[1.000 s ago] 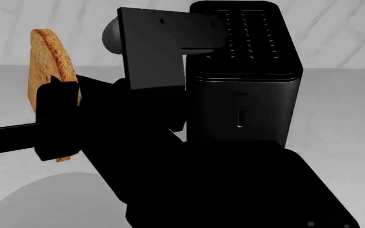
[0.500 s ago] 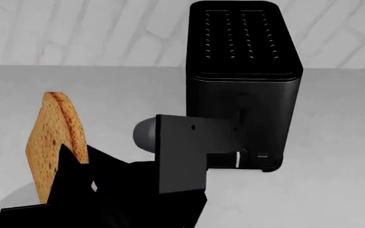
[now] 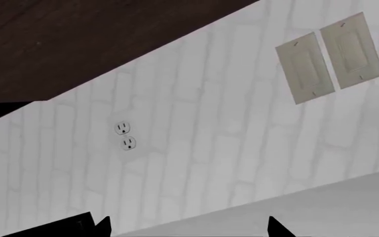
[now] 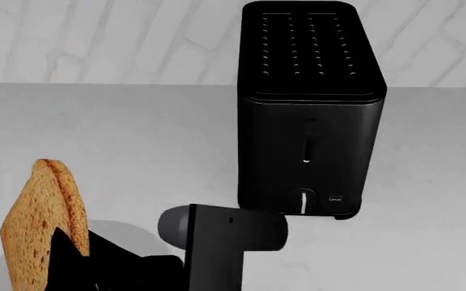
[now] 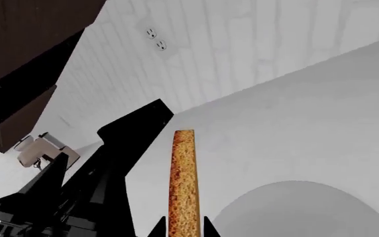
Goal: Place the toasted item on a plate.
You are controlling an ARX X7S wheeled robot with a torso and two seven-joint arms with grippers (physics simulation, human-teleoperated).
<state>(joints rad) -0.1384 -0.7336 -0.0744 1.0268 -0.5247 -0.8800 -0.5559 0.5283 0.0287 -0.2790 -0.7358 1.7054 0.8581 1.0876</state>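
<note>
Right arm low in front of the toaster, fingers pinched on the toast

So in the head view the right arm's wrist block sits just in front of the toaster and a bit lower. The right gripper is clamped on the toast, one dark fingertip on each face, slice held upright on edge. The left gripper only shows as two dark finger tips at the edge of its own wrist view, spread well apart with nothing between them.

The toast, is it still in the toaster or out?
Out. The toast stands on edge, held in the right gripper, beside the toaster and above the plate.
</note>
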